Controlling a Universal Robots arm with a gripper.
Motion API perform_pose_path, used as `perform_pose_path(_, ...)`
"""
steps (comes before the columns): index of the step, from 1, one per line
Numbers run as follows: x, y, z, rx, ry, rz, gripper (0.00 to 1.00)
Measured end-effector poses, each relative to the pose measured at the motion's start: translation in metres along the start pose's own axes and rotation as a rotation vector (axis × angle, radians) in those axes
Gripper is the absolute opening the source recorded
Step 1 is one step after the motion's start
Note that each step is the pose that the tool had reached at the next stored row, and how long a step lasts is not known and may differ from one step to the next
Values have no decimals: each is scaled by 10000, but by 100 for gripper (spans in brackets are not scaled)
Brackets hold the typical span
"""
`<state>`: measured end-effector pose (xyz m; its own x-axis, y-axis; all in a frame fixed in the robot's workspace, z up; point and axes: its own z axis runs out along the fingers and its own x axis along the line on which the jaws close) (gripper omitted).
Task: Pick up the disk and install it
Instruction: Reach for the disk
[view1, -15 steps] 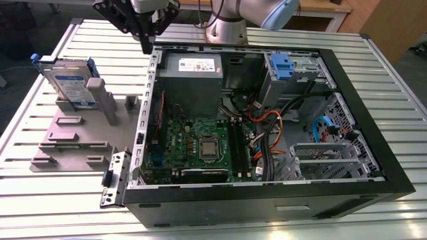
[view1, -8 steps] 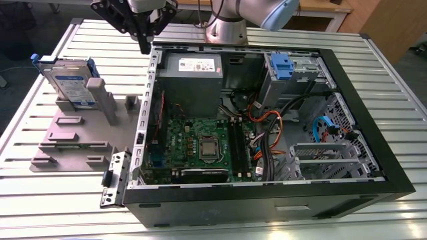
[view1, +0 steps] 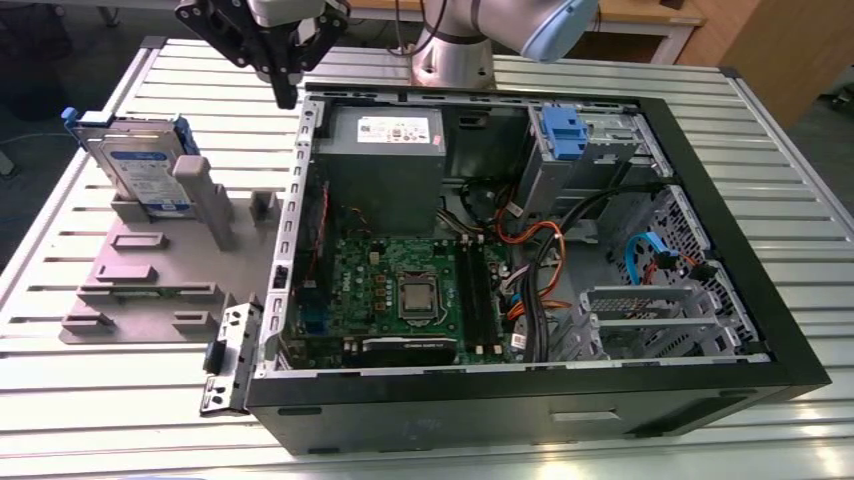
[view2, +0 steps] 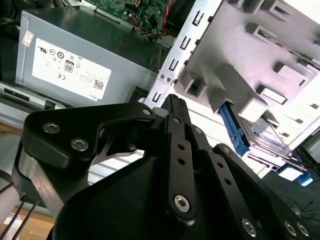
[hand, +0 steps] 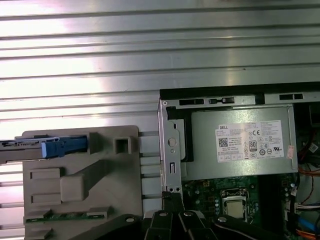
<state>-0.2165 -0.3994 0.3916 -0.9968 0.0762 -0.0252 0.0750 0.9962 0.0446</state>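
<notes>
- The end effector (view1: 284, 98) hung above the rear corner of the open computer case (view1: 534, 392), at about eleven o'clock of the case in the exterior view. Its fingers were pressed together and held nothing.
- The disk (view1: 138, 165) stood on edge in a grey fixture (view1: 160, 270) on the slatted metal bench (view1: 761, 140), at about ten o'clock of the case and well apart from the end effector.
- A blue carrier framed the disk's silver body, and its white-and-blue label showed in the exterior view.
- The grey power supply (view1: 384, 150) sat inside the case, near the end effector and at about five o'clock of it.
- A grey drive cage (view1: 587, 140) with a blue clip sat at about one o'clock inside the case.
- The green motherboard (view1: 414, 295) lay at six o'clock of the power supply.
</notes>
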Motion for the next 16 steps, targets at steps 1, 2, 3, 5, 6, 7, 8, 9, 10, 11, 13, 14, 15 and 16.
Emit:
perform_pose_path(1, 8, -1, 1, 0, 0, 0, 11)
perform_pose_path(2, 14, -2, 1, 0, 0, 0, 11)
perform_pose_path(3, 20, -2, 2, 0, 0, 1, 11)
perform_pose_path(5, 31, -4, 3, 0, 0, 1, 11)
perform_pose_path(6, 36, -4, 3, 0, 0, 0, 11)
perform_pose_path(7, 41, -5, 3, 0, 0, 0, 11)
perform_pose_path(8, 45, -5, 3, 0, 0, 1, 11)
perform_pose_path(9, 50, -5, 3, 0, 0, 1, 11)
perform_pose_path(10, 54, -6, 3, 0, 0, 0, 11)
perform_pose_path(11, 59, -7, 4, 0, 0, 0, 11)
perform_pose_path(13, 68, -7, 4, 0, 0, 0, 11)
perform_pose_path(14, 72, -8, 4, 0, 0, 0, 11)
perform_pose_path(15, 76, -8, 4, 0, 0, 1, 11)
perform_pose_path(16, 78, -8, 5, 0, 0, 0, 11)
